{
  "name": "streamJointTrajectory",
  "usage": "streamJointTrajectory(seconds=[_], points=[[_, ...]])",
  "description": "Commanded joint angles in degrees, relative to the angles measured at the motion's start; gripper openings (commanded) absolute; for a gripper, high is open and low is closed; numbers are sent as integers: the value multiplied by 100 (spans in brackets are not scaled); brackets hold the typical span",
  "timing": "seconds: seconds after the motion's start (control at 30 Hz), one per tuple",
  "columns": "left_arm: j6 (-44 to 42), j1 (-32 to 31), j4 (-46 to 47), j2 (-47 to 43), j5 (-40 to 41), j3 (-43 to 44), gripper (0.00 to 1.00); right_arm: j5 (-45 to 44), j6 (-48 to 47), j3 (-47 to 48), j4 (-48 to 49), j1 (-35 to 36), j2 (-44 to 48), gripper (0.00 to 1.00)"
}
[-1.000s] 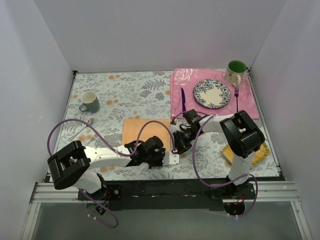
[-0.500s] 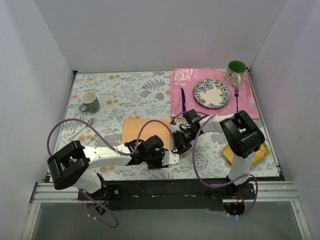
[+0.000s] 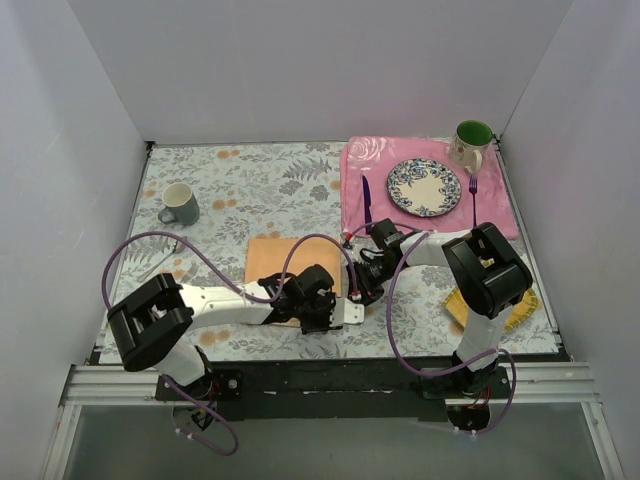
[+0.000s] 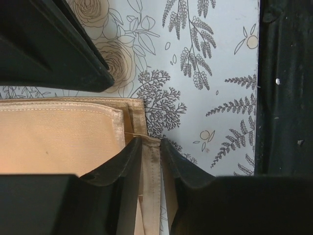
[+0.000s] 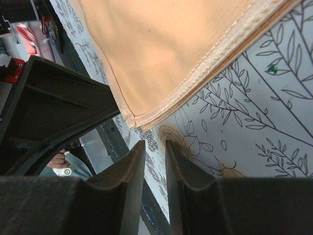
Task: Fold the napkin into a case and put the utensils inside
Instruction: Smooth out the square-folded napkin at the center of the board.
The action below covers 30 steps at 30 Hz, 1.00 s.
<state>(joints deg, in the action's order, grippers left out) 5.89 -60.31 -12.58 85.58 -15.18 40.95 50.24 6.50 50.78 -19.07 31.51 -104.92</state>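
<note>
a: napkin [image 3: 290,258] position?
b: folded, flat on the surface [image 3: 250,190], near centre. left gripper [image 4: 150,147] clenched on the hem at its near right corner.
a: right gripper [image 5: 155,147]?
b: released, jaws a slit apart, nothing between, tips just off the napkin's edge. knife [image 3: 366,200] and fork [image 3: 473,195] lie far right, flanking the plate [image 3: 424,187].

Desk [image 3: 270,185] with a grey-and-white leaf-and-flower print. Lying directly on it: grey ceramic mug [image 3: 180,204], upright, at the left; peach-orange cloth napkin [image 3: 285,258], folded in layers, front centre; pink floral placemat [image 3: 375,160], far right; yellow ribbed woven mat [image 3: 522,303], near right, partly hidden.
</note>
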Motion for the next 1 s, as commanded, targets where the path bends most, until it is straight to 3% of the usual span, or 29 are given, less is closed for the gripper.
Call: streamJointTrajectory(seconds=[0.0,0.23,0.57,0.97], points=[[-97,239,-280,327,-301,132,19,83,79,2,52,-22,121,31],[-220,362,-421,433,-503,212,0,91,123,28,44,-83,183,31],[61,362,-623,12,-679,826,0,83,141,-7,88,-110,95,30],[202,345,-535,213,-662,1047,0,12,132,-60,114,-118,51,27]])
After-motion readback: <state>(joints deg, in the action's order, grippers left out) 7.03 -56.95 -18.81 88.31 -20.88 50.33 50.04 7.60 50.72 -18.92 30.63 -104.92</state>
